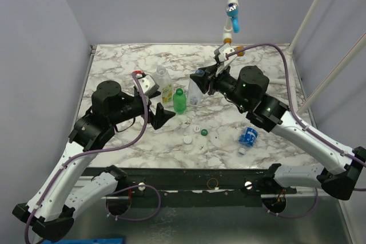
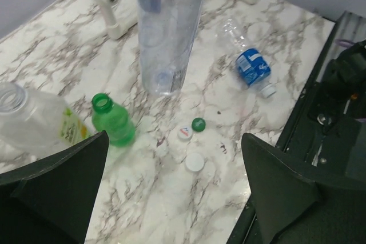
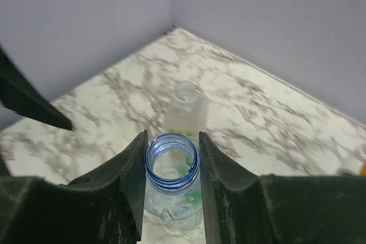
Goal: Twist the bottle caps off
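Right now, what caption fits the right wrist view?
Right claw grips the open neck of a clear bottle.

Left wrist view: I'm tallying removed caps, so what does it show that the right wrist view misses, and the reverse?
Only the left wrist: a green cap, two white caps, and the blue-labelled bottle lying on its side. Only the right wrist: the right gripper shut on the open, blue-ringed neck of the clear bottle. Both: that clear bottle and the uncapped tall bottle with the yellowish label.
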Available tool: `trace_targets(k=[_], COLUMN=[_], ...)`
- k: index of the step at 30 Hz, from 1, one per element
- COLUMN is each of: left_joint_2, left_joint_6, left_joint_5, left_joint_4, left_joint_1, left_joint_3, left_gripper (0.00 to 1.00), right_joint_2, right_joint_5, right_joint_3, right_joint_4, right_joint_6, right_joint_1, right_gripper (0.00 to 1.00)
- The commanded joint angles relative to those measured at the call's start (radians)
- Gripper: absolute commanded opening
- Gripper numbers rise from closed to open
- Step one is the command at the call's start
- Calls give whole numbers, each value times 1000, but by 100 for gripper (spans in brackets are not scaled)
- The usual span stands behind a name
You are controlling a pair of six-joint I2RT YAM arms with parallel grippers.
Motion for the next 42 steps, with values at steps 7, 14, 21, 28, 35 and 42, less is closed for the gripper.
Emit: trace_targets(k=[7, 14, 21, 28, 35, 42], left_joint_2=[49, 45, 34, 28, 33, 37], left_joint_6=[107, 106, 102, 94, 96, 86], left_joint_5=[-182, -171, -144, -113, -29, 15], left_joint_4=[-210, -216, -214, -214, -221, -230], left_joint_1=[-1, 2, 10, 12, 14, 14], left_joint_3=[129, 137, 128, 131, 140, 152], left_gripper=[99, 99, 99, 99, 99, 99], right_joint_2=[186, 340, 449, 510, 536, 525], right_joint_5=[167, 176, 197, 218, 238, 237], right_joint_3=[-226, -281, -320, -333, -338, -347], right_joint_4=[336, 599, 774, 785, 744, 717], right_joint_6=[-153, -162, -135, -106, -71, -35], right_joint_1=[-143, -187, -188, -188, -192, -205], right_gripper=[1, 1, 1, 1, 1, 41])
